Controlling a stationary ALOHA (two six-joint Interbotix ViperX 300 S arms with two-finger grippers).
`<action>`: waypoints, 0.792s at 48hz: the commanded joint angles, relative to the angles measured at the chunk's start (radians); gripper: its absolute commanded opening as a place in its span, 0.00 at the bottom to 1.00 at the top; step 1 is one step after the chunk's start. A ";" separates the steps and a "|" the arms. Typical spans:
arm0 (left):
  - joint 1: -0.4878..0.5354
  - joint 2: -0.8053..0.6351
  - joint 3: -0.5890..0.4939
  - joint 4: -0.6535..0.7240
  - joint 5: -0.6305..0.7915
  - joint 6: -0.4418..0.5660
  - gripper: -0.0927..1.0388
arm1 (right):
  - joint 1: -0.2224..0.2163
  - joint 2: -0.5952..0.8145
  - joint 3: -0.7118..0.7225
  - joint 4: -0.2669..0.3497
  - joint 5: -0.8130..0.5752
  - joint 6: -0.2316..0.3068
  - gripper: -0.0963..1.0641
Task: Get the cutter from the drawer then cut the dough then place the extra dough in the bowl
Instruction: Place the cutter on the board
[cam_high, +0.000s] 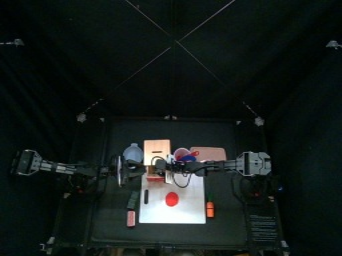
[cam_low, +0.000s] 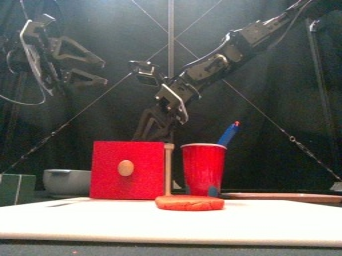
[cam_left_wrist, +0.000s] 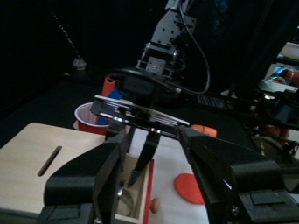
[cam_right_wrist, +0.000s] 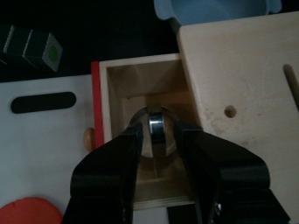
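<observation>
My right gripper (cam_right_wrist: 156, 142) is shut on the round metal cutter (cam_right_wrist: 156, 128) directly over the open drawer (cam_right_wrist: 138, 87) of the pale wooden box (cam_right_wrist: 246, 61). In the front view the right gripper (cam_low: 167, 100) hangs above the red drawer front (cam_low: 127, 170). The left wrist view shows the cutter (cam_left_wrist: 140, 110) under that gripper. My left gripper (cam_left_wrist: 156, 150) is open just in front of the drawer, holding nothing. A flat red dough disc (cam_high: 174, 200) lies on the white board (cam_high: 154, 212). The blue-grey bowl (cam_high: 132, 153) stands behind the box at the left.
A red cup (cam_low: 203, 168) with toy knives stands right of the box. Dark green blocks (cam_right_wrist: 30, 48) lie off the board beside the box. A small orange toy lies at the board's right edge.
</observation>
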 joint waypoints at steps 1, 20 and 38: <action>0.000 0.002 -0.011 -0.009 -0.008 0.000 0.84 | -0.006 -0.012 -0.028 -0.005 0.005 -0.003 0.72; 0.005 0.002 0.005 -0.040 -0.011 0.000 0.84 | -0.003 -0.011 -0.043 -0.034 0.015 -0.015 0.59; 0.008 0.002 0.006 -0.054 -0.008 0.002 0.84 | 0.015 -0.064 -0.055 -0.058 0.034 -0.015 0.54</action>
